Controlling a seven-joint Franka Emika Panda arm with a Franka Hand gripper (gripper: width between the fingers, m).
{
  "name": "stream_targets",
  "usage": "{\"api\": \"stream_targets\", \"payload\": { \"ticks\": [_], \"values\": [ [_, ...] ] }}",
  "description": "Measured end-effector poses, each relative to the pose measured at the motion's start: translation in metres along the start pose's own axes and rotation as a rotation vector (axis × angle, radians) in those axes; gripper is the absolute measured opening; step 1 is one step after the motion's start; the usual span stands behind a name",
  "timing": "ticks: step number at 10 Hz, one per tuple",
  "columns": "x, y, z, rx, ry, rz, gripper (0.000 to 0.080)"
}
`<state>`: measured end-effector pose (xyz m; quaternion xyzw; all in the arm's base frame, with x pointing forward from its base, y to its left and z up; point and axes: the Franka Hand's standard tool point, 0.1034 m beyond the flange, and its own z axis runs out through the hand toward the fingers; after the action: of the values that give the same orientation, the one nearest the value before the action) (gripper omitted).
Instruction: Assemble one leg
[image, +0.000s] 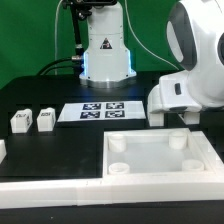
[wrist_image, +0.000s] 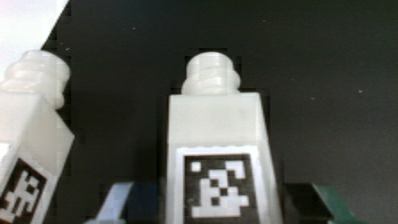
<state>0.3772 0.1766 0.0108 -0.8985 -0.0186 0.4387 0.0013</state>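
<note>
In the wrist view a white leg (wrist_image: 217, 130) with a ribbed screw tip stands between my fingers, its black-and-white tag facing the camera. My gripper (wrist_image: 222, 208) is open and straddles it, with a dark gap on each side between the leg and the fingers (wrist_image: 128, 200). A second leg (wrist_image: 32, 125) stands just beside it. In the exterior view the arm's white body (image: 190, 70) hides most of my gripper and the upper parts of these legs. Two more legs (image: 20, 121) (image: 45, 119) stand at the exterior view's left.
The large white tray (image: 115, 158) with round corner sockets lies in front at the exterior view's right. The marker board (image: 100, 109) lies mid-table. A white part (image: 2, 150) shows at the left edge. The robot base (image: 105, 50) stands behind.
</note>
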Motion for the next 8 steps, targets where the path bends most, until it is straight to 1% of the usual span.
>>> {"api": "stream_targets", "payload": {
  "ticks": [1,2,4,5,7,8],
  "values": [
    [0.000,0.000,0.000,0.000,0.000,0.000,0.0290],
    [0.000,0.001,-0.004,0.000,0.006,-0.013,0.0290],
    [-0.015,0.017,-0.043,0.007,0.042,-0.053,0.0291],
    [-0.022,0.025,-0.064,0.013,0.091,-0.066,0.0291],
    [-0.038,0.042,-0.116,0.028,0.285,-0.058,0.0291],
    [-0.051,0.049,-0.142,0.029,0.371,-0.045,0.0291]
  ]
}}
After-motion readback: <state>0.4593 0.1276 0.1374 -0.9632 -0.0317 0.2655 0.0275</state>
